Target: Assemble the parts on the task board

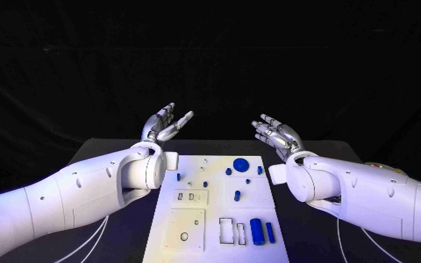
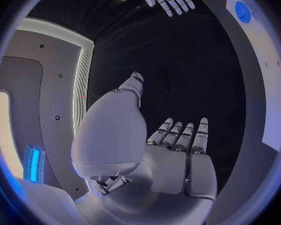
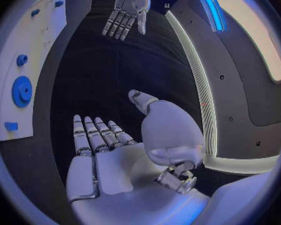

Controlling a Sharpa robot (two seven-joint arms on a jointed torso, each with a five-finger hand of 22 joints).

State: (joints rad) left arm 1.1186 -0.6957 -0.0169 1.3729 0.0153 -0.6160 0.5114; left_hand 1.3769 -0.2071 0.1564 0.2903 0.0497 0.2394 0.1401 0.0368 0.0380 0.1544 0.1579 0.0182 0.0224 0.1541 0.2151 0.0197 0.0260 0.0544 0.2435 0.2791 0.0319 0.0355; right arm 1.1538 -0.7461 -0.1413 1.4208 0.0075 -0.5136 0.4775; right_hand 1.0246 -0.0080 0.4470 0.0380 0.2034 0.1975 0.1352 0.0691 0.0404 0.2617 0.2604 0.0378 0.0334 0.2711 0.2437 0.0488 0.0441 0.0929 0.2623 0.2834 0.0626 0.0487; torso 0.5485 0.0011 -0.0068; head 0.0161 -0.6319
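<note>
Left hand [image 1: 167,123] and right hand [image 1: 277,132] both hang raised above the far end of the task board [image 1: 219,214], fingers spread, holding nothing. On the board the blue parts lie loose: a gear [image 1: 241,165], a long cylinder [image 1: 256,231], small pegs. By my judgement assembly has hardly started; nearly all remains

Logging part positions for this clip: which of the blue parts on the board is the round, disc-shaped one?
It is the blue disc at the far end of the task board, the widest round piece there. The other blue parts are small pegs or long bars, like the bar at the near end.
</note>
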